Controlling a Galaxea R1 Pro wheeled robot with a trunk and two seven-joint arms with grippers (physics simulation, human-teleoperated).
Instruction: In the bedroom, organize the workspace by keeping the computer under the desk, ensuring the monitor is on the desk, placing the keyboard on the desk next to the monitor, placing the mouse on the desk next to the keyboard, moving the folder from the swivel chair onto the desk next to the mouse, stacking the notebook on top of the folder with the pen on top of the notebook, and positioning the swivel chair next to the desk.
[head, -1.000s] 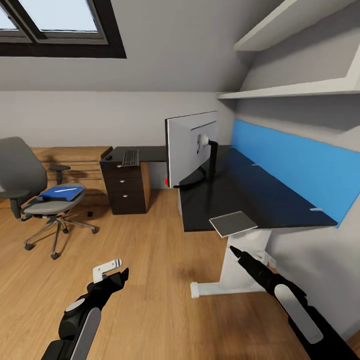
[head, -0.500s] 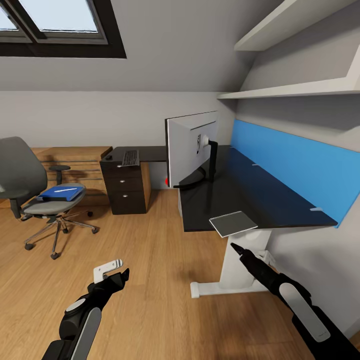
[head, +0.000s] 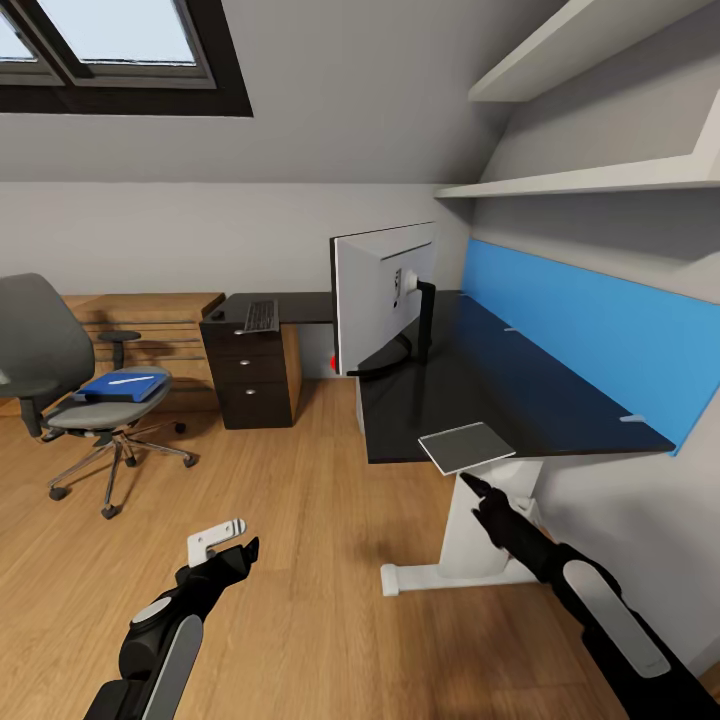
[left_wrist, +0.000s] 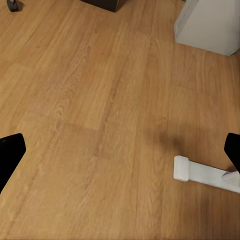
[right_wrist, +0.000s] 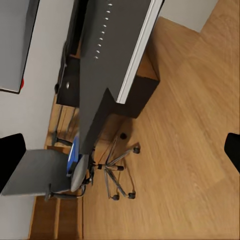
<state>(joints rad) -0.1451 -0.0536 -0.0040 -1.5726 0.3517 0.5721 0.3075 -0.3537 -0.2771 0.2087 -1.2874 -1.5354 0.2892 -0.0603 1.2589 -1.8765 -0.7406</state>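
Desk (head: 500, 385) is glossy black on top with white legs and a bright blue back panel (head: 590, 335). Left of the desk, the grey swivel chair (head: 60, 370) carries a blue folder (head: 120, 386) with a white pen (head: 130, 380), all over honey-coloured wood plank floor (head: 300, 560).

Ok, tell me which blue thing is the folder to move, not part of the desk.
It is the small flat blue folder lying on the swivel chair seat; the large blue panel stands upright behind the desk.

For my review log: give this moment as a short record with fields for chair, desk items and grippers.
chair: swivel chair on the floor, apart from the desk
on chair: folder with pen on top
on desk: monitor, notebook
left gripper: open, empty
right gripper: open, empty, just below desk's near edge
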